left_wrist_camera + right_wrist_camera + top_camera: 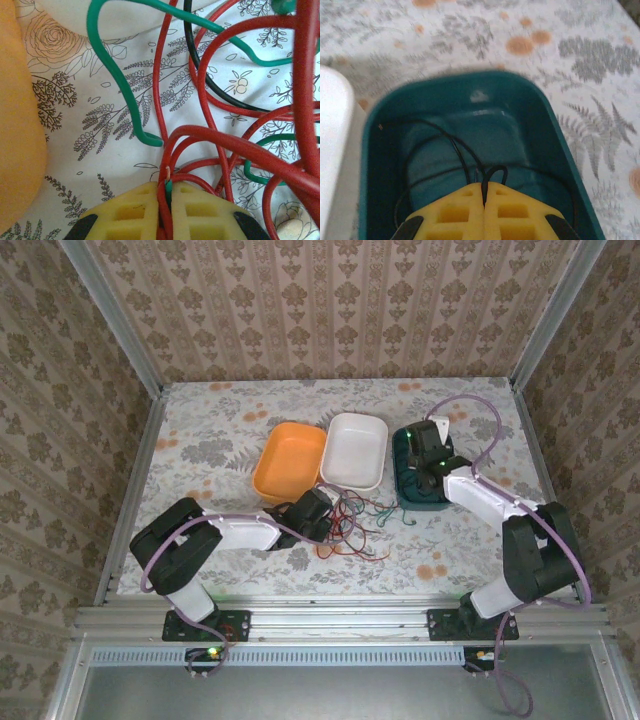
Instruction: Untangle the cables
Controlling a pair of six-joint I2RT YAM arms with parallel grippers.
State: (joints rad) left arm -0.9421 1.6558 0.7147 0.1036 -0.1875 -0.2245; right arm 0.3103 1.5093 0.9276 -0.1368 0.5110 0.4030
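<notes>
Left tool, clenched: its yellow pads pinch a few red strands, with a sliver of green caught between them, low over the desk and just in front of the orange tray. From this grip the tangle of cables fans outward on the floral cloth, where red loops cross a green strand and a black strand several times; the knot lies near the front edges of the orange tray and the white tray, both apparently without cable. Right tool, likewise clenched: its pads meet on a thin black cable, which coils in loose loops on the floor of the teal tray, the rightmost of the three. Step in hand, as judged from this layout: one black cable is sorted into the teal tray and about to be let go, while the left tool anchors or lifts the red strands. The tangle itself appears largely unresolved. The next move calls for the right tool to release and withdraw without snagging the coils. The left tool should then draw one red strand free slowly, since the crossings could drag the green and black strands along with it.
</notes>
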